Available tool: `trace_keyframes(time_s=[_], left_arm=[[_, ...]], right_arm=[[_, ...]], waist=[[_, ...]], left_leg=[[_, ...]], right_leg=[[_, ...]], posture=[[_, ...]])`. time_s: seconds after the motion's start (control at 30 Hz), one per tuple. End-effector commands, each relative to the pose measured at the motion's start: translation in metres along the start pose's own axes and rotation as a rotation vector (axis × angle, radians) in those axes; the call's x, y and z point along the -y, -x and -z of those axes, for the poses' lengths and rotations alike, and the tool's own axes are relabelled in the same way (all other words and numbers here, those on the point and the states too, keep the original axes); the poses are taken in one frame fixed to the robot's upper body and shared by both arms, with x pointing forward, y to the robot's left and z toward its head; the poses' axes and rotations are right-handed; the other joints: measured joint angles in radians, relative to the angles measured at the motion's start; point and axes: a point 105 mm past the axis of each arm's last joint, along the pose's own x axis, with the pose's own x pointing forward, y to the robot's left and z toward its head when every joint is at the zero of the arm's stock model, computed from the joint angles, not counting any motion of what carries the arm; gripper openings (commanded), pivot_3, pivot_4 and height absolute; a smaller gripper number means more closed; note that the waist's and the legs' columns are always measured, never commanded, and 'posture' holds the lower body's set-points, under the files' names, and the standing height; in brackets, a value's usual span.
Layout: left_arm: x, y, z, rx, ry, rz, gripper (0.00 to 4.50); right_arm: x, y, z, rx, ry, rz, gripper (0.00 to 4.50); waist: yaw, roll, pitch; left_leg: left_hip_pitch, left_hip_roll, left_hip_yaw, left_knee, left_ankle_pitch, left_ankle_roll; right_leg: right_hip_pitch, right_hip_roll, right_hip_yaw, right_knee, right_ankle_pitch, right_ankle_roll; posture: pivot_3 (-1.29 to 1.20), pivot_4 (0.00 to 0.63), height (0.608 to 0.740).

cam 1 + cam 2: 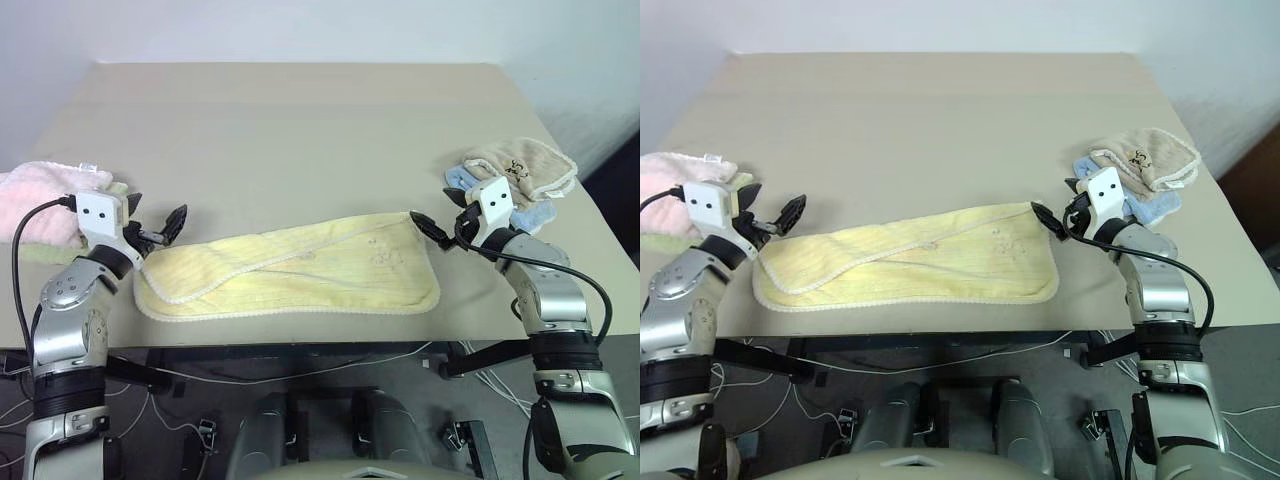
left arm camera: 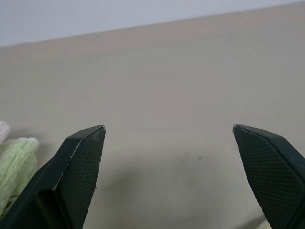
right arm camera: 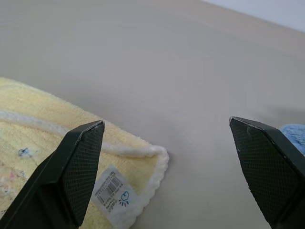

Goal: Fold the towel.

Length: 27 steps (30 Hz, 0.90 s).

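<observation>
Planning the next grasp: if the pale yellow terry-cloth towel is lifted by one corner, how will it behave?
The pale yellow terry-cloth towel will probably drape limply, since it already lies folded over itself with soft curved edges. It looks light and thin, lying flat. Pushed, its nap would likely bunch on the beige table rather than slide.

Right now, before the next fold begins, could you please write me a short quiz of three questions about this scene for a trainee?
1. True or false: the left gripper is shut on the towel.
2. Which cloth lies nearest the right gripper? A) pink towel B) beige towel C) neither
3. Fill in: the towel's white label sits near a ____ of the towel.

Key: 1 false, both grippers are open and hold nothing; 2 C; 3 corner.
</observation>
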Motion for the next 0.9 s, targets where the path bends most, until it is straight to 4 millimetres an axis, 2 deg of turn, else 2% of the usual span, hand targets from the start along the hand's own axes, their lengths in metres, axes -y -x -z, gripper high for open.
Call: trace_keyframes(time_s=[0.03,0.37,0.6,0.73,0.9], left_arm=[[-0.001,0.003,-0.013,0.039,-0.042,0.011,4.50],[0.002,-0.004,-0.014,0.036,-0.072,0.039,4.50],[0.000,-0.001,-0.018,0.049,-0.049,0.037,4.50],[-0.004,0.015,-0.017,0.031,-0.031,0.033,4.50],[-0.009,0.046,-0.017,-0.023,-0.166,0.087,4.50]], right_arm=[[-0.003,-0.002,-0.006,0.033,0.015,-0.002,4.46],[-0.012,-0.004,-0.006,0.045,0.068,-0.017,4.46],[-0.013,-0.005,-0.009,0.059,0.077,-0.017,4.46],[-0.016,-0.009,-0.006,0.061,0.070,-0.021,4.46],[-0.023,-0.021,-0.002,0.058,0.049,-0.044,4.46]], waist=[[0.000,0.000,0.000],[0.000,0.000,0.000],[0.000,0.000,0.000],[-0.004,0.000,0.000],[-0.008,0.000,0.000]], left_leg=[[0.000,0.000,0.000,0.000,0.000,0.000],[0.000,0.000,0.000,0.000,0.000,0.000],[0.000,0.000,0.000,0.000,0.000,0.000],[0.000,0.000,0.000,0.000,0.000,0.000],[0.001,0.001,0.000,0.000,0.000,0.000]], right_leg=[[0.000,0.000,0.000,0.000,0.000,0.000],[0.000,0.000,0.000,0.000,0.000,0.000],[0.000,0.000,0.000,0.000,0.000,0.000],[0.000,0.000,0.000,0.000,0.000,0.000],[0.000,0.001,0.000,0.000,0.000,0.000]], posture=[[0.00,0.150,0.740],[0.00,0.150,0.740],[0.00,0.150,0.740],[0.00,0.150,0.740],[0.00,0.150,0.740]])
